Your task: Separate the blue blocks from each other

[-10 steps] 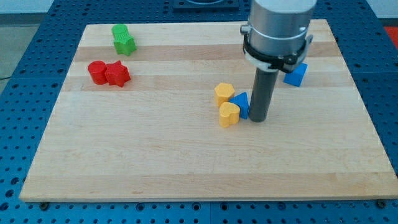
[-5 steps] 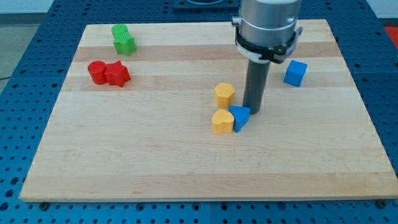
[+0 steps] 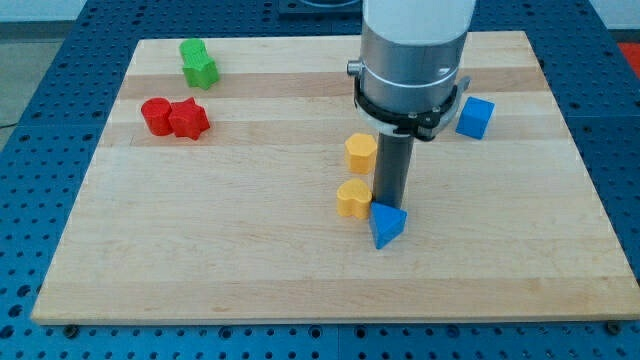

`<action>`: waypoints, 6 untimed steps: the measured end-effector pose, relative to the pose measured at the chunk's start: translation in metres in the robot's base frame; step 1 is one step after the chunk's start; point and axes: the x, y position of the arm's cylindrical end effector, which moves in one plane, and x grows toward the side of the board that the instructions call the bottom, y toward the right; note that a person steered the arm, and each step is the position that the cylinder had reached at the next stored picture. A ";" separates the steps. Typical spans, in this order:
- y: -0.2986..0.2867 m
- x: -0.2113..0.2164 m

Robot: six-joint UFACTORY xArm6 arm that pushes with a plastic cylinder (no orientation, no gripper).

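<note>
A blue triangular block (image 3: pixel 386 224) lies near the board's middle, toward the view's bottom. My tip (image 3: pixel 387 202) touches its top edge, just right of a yellow heart-shaped block (image 3: pixel 353 198). A yellow hexagonal block (image 3: pixel 361 153) sits above that, left of the rod. A blue cube (image 3: pixel 475 117) sits at the view's upper right, far from the blue triangle.
Two green blocks (image 3: pixel 198 63) sit at the view's top left. A red round block (image 3: pixel 156 115) and a red star block (image 3: pixel 189 119) touch each other below them. The wooden board (image 3: pixel 200 260) lies on a blue perforated table.
My tip has moved left and toward the view's bottom. It has pushed the blue triangular block down, away from the yellow blocks; the yellow heart has shifted slightly left and down.
</note>
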 end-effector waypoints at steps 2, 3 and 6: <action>0.000 0.049; 0.012 0.026; 0.070 -0.211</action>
